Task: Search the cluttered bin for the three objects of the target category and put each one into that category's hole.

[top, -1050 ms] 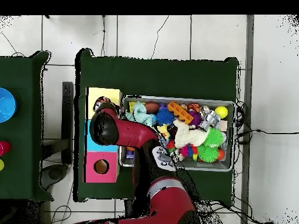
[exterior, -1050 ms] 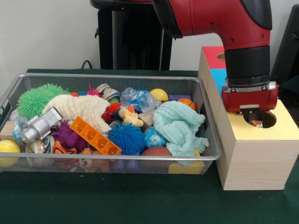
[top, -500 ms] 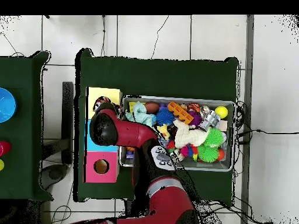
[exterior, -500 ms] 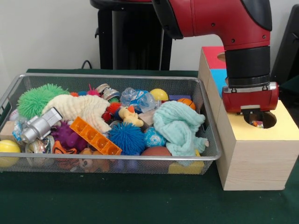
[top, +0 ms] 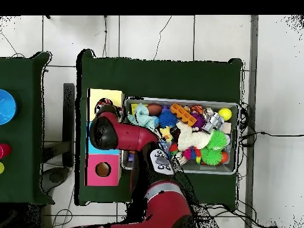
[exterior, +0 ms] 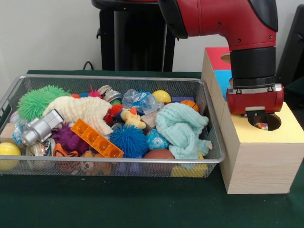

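Pincer (exterior: 259, 117) over round hole (exterior: 264, 121), wooden box (exterior: 259, 159)

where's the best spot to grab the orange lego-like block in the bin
Grip the orange block across its narrow width near the middle, coming straight down from above. It lies long and flat on top of the pile, slanting between the white plush and the blue spiky ball, so its long sides look exposed.

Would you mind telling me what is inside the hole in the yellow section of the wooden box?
In the front view, the hole shows a small multicoloured object low inside, too small to identify. The gripper hangs just above, covering the hole's back part; the rest of the interior is dark.
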### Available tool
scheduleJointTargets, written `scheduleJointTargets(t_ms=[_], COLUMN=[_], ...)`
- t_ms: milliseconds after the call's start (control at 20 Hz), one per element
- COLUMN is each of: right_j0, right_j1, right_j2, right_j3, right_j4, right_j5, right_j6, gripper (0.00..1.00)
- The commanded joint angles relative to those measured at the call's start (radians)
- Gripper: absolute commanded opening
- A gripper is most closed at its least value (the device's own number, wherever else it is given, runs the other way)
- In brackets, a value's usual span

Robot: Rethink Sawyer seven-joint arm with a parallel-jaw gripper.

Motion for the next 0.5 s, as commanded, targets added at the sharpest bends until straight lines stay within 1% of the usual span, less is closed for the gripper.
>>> scheduleJointTargets(t_ms=[50, 100, 150, 300, 350, 450, 500], right_j0=[-0.023, -0.012, -0.012, -0.012, -0.011, -0.031, -0.033], right_j1=[0.165, 0.163, 0.163, 0.162, 0.163, 0.164, 0.163], right_j2=[-0.045, -0.058, -0.058, -0.06, -0.063, -0.037, -0.035], right_j3=[-0.002, -0.002, -0.002, -0.014, -0.018, -0.015, -0.016], right_j4=[-0.049, -0.039, -0.036, -0.036, -0.038, -0.051, -0.066], right_j5=[-0.054, -0.051, -0.042, -0.011, -0.018, -0.014, -0.03], right_j6=[0.128, 0.131, 0.131, 0.115, 0.114, 0.113, 0.107], gripper=[0.0, 0.0, 1.0, 1.0, 1.0, 1.0, 1.0])
